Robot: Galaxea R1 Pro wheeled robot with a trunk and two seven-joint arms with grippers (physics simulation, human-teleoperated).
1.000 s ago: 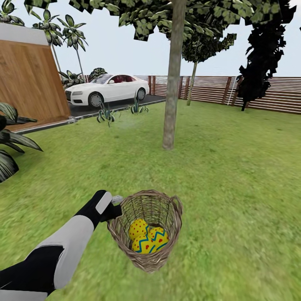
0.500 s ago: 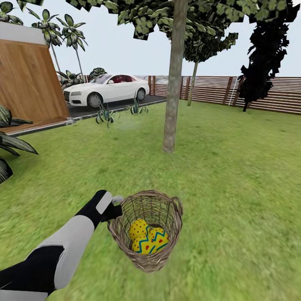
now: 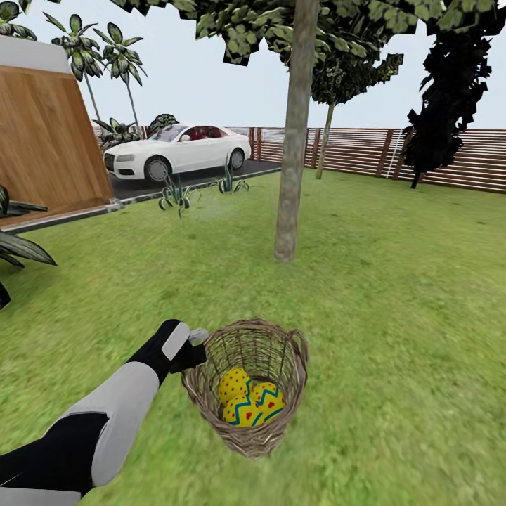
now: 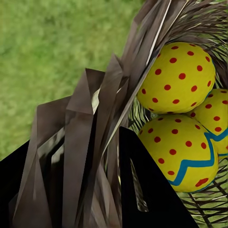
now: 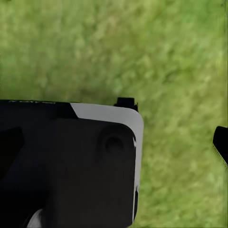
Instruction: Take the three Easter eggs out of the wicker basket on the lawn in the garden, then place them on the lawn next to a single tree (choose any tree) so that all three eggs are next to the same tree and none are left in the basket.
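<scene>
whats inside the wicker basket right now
Three Easter eggs, yellow with red dots and blue zigzag bands, lie together in the wicker basket. The left tool is at its rim. Whatever lies beneath the eggs is covered by them.

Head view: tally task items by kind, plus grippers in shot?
Easter eggs: 3, one, one, one, all in the basket
Wicker basket: 1, gripped at its rim
Thick-trunk tree: 1
Left gripper: 1, at the basket rim
Total: 6
</scene>
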